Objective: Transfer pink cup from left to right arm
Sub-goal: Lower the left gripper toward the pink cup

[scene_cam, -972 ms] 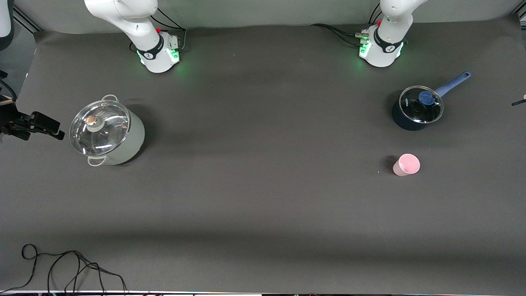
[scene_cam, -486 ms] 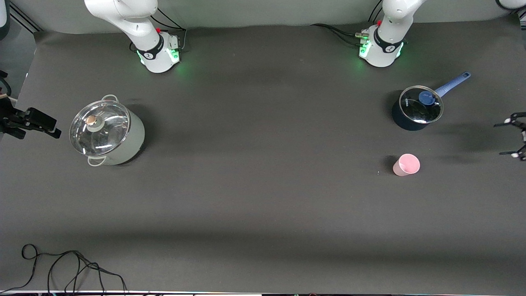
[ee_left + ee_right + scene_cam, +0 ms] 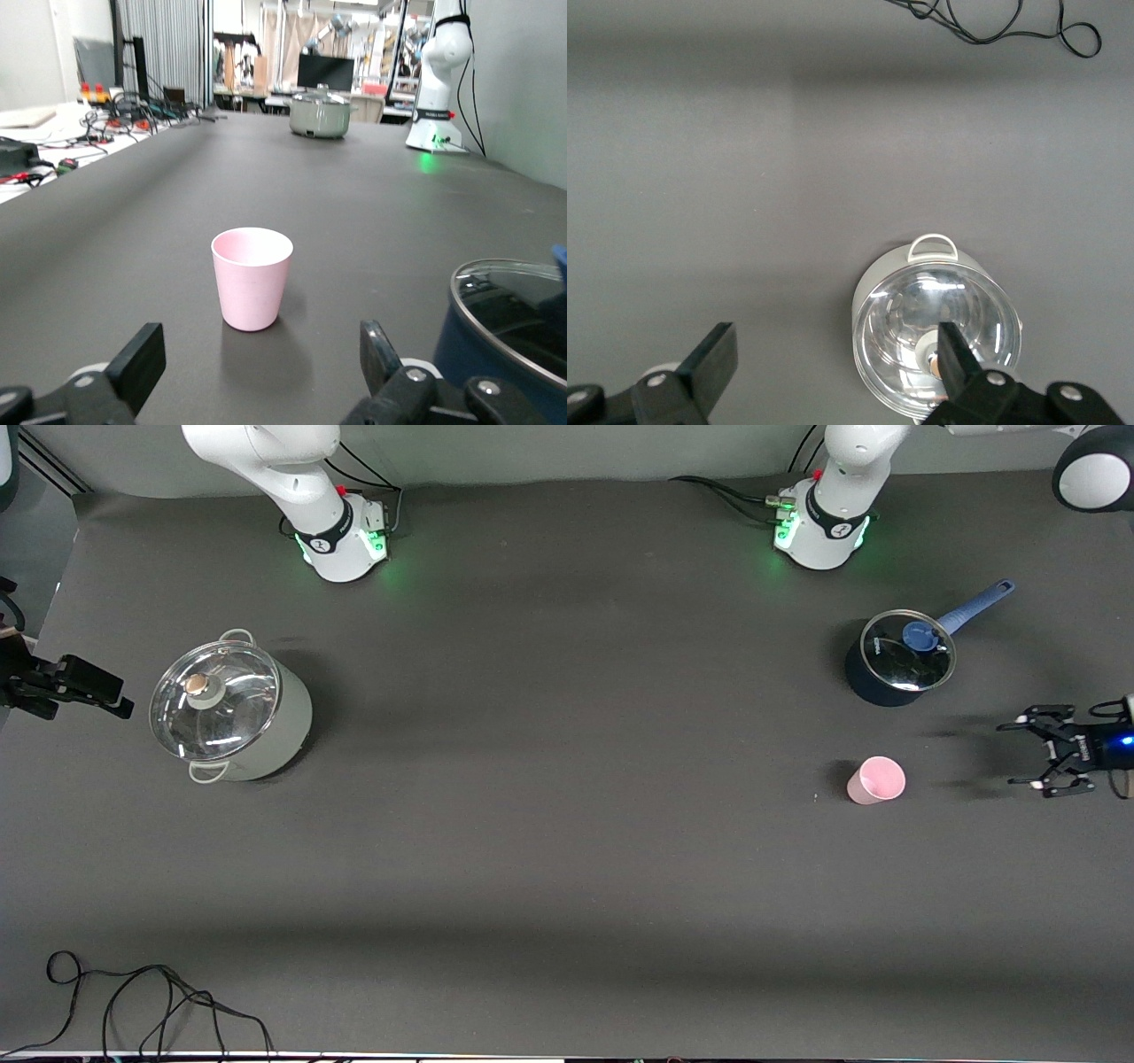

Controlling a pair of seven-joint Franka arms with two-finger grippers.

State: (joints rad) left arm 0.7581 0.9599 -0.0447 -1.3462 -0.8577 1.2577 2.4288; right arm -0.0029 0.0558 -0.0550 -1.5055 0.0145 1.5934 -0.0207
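The left gripper, spread wide and holding nothing, is facing the upright pink cup from the left arm's end of the table, while the right gripper, also open and empty, is waiting high over the table's edge, beside the grey pot.

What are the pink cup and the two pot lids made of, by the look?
The small light-pink tapered cup: probably plastic, with a matte, opaque, even colour and no gloss.

The round lid on the pale grey-green two-handled pot: seemingly glass with a metal rim; it is see-through and reflective.

The lid on the dark blue long-handled saucepan: likely glass too, clear with glare streaks, with an opaque blue knob.
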